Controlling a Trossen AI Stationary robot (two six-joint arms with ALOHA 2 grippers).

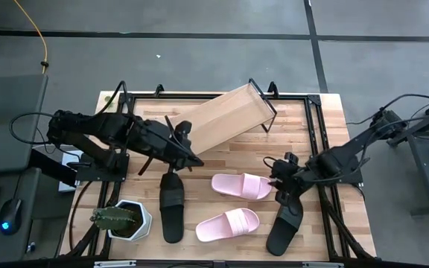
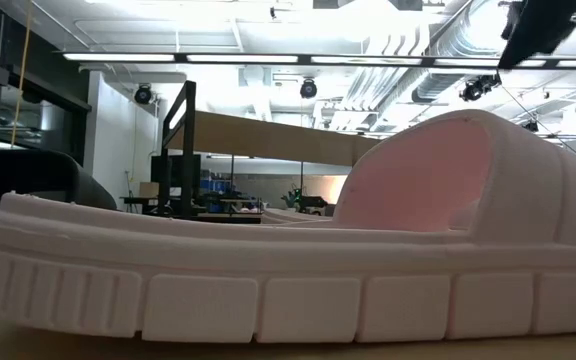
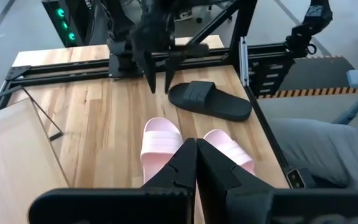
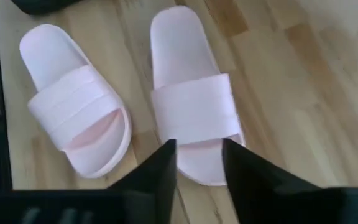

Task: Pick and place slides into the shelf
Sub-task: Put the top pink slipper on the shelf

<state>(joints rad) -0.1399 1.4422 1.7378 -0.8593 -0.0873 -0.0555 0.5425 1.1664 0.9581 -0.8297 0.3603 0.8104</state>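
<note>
Two pale pink slides lie on their soles mid-table, one [image 1: 240,185] farther and one [image 1: 228,224] nearer; the nearer one [image 2: 288,260] fills the low view. One black slide [image 1: 171,205] lies left of them, the other [image 1: 284,225] right. The light-wood shelf [image 1: 226,115] sits askew on the far half of the table on its black frame ends. My right gripper [image 1: 278,186] is open and hovers at the strap end of the farther pink slide [image 4: 191,112], its fingers [image 4: 166,155] touching nothing. My left gripper [image 3: 196,152] is shut and hangs between the shelf's near corner and the left black slide.
A white pot with a cactus [image 1: 124,219] stands at the near left corner. Black rails [image 1: 315,119] frame the tabletop. Bare wood lies between the shelf and the pink slides [image 1: 237,152]. Cables trail off the right side.
</note>
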